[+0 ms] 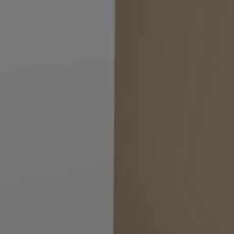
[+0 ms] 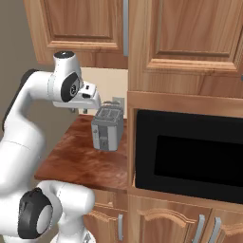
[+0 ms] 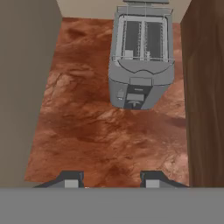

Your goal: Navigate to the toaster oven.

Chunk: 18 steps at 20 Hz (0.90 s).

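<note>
The toaster oven is out of view. My gripper (image 3: 112,180) hangs open above a reddish-brown counter (image 3: 87,131), its two dark fingertips (image 3: 72,179) wide apart with nothing between them. In the right base view my white arm (image 2: 66,85) bends over the left end of that counter (image 2: 80,161).
A grey two-slot toaster (image 3: 140,61) stands at the back of the counter, the toaster (image 2: 108,129) just left of a tall wooden cabinet (image 2: 185,47). A large black microwave (image 2: 190,154) is built into it. A grey wall (image 1: 55,114) and brown panel (image 1: 173,114) stand close.
</note>
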{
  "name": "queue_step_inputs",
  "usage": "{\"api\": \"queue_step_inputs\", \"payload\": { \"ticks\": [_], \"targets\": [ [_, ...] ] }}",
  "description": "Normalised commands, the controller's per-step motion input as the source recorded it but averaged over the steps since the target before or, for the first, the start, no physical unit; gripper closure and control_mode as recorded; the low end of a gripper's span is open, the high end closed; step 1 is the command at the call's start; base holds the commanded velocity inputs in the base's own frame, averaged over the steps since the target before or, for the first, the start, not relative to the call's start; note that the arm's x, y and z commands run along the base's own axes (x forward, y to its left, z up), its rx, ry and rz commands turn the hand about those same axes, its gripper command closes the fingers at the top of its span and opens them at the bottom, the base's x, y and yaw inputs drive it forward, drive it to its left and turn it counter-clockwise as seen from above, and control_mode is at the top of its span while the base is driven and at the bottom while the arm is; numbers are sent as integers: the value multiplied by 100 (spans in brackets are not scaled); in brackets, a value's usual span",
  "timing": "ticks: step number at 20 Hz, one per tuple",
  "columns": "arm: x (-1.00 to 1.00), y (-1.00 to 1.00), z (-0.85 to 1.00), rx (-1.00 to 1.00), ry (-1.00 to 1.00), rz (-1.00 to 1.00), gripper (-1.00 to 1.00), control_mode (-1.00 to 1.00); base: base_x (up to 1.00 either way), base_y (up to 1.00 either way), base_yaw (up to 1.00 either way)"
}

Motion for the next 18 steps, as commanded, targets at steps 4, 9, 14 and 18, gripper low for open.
{"api": "queue_step_inputs", "payload": {
  "ticks": [4,9,14,18],
  "targets": [
    [-59,-1,0,0,-4,0,-100,-100,0,0,0],
    [-100,0,-1,3,-11,-1,-100,-100,0,0,0],
    [-99,0,0,3,-4,-3,-100,-100,0,0,0],
    [-72,0,0,1,0,-1,-100,-100,0,0,0]
  ]
}}
